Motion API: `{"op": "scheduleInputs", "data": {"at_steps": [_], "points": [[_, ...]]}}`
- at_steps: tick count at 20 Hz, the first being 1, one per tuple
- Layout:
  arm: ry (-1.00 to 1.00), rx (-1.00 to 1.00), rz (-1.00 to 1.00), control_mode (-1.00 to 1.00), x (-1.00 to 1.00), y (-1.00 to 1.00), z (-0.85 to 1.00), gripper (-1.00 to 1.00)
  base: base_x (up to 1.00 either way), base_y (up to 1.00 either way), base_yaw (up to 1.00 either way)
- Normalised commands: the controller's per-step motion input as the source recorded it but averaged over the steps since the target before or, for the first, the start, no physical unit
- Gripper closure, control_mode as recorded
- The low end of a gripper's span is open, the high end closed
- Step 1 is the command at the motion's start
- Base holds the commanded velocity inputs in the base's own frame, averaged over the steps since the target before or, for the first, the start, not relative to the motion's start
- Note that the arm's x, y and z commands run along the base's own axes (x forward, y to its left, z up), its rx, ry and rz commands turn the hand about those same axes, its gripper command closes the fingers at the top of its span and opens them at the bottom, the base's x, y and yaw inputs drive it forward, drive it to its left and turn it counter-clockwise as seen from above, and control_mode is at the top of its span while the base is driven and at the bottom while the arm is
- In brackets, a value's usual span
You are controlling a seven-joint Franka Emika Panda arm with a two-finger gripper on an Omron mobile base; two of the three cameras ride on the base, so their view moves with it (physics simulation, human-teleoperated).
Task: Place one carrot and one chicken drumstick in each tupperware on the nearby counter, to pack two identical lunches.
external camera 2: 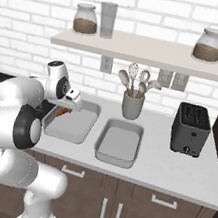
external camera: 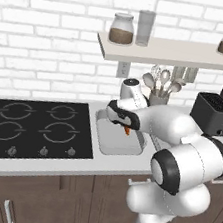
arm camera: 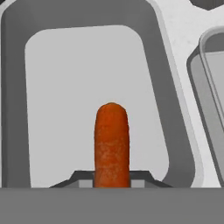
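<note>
Nearby, pincer (arm camera: 112, 181) grips carrot (arm camera: 112, 142) over tupperware (arm camera: 175, 144); toaster (external camera 2: 191, 128) well apart.

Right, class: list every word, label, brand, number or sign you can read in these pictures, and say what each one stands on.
None: no readable text anywhere.
Stovetop: ring marks and knobs, no lettering.
Shelf jars: no labels.
Toaster: no brand visible.
Tupperware and the carrot in the hand: plain.

A white brick wall (external camera 2: 162, 19) backs the kitchen. A pale shelf (external camera 2: 151, 52) on it carries jars (external camera 2: 86, 19). Dark brown cabinets (external camera 2: 114, 208) have silver handles.
</note>
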Motion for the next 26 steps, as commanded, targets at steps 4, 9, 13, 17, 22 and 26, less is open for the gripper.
{"op": "scheduleInputs", "data": {"at_steps": [4,9,13,17,22,26], "points": [[-0.05,0.00,0.00,-1.00,0.00,0.00,-0.02,-1.00,0.00,0.00,0.00],[-0.13,0.05,0.00,-1.00,-0.06,-0.02,0.21,-1.00,0.00,0.00,0.00],[-0.21,0.14,0.00,-1.00,-0.82,-0.29,0.62,-1.00,0.00,0.00,0.00],[-0.36,0.18,0.00,-1.00,-1.00,-0.45,0.87,-1.00,0.00,0.00,0.00],[-0.31,0.10,0.00,-1.00,-0.97,-0.26,0.75,-1.00,0.00,0.00,0.00],[0.10,-0.03,0.00,-1.00,-0.49,0.00,0.52,-1.00,0.00,0.00,0.00]]}}
